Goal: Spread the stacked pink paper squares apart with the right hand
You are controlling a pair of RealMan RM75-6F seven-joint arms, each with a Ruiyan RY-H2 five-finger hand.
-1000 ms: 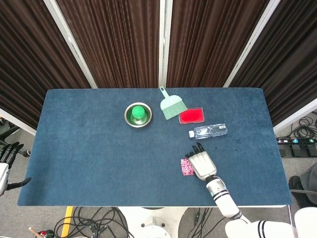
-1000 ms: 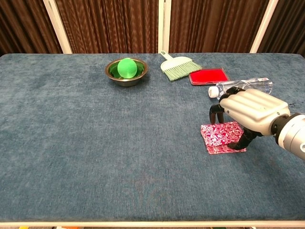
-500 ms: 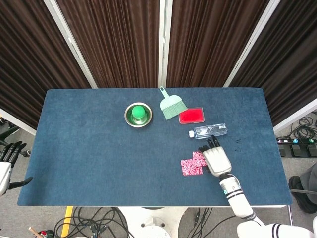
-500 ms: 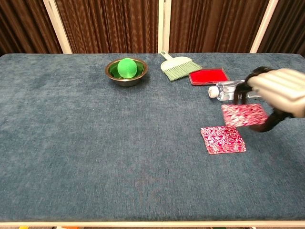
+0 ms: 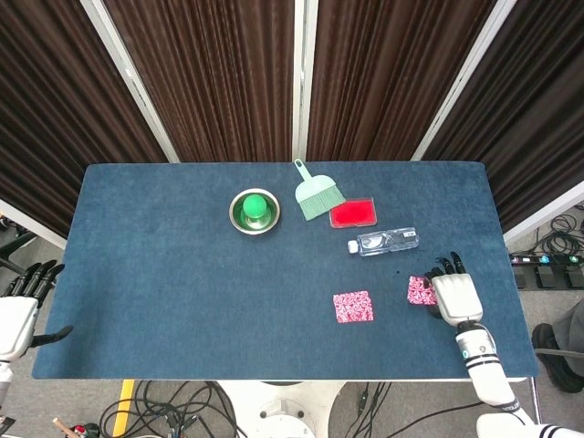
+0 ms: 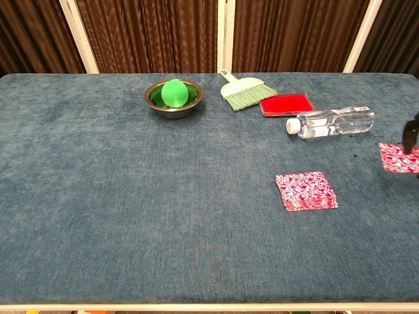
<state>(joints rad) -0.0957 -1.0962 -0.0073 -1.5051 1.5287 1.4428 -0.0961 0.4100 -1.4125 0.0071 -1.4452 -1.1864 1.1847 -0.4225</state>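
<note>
One pink patterned paper square (image 5: 353, 307) (image 6: 306, 191) lies flat on the blue table, alone. A second pink square (image 5: 421, 290) (image 6: 397, 157) is held above the table further right, in my right hand (image 5: 454, 294). That hand is raised off the table, gripping the square's right part; in the chest view only dark fingertips (image 6: 411, 133) show at the right edge. My left hand (image 5: 20, 308) hangs off the table's left edge with its fingers apart and nothing in it.
A clear plastic bottle (image 5: 384, 242) (image 6: 330, 122) lies on its side just beyond the squares. Behind it are a red flat pad (image 5: 353, 213), a green hand brush (image 5: 318, 193) and a metal bowl (image 5: 255, 212) holding a green ball.
My right hand has lifted the top pink square off the stack and carried it to the right. The two squares are now apart, the lower one unmoved.
</note>
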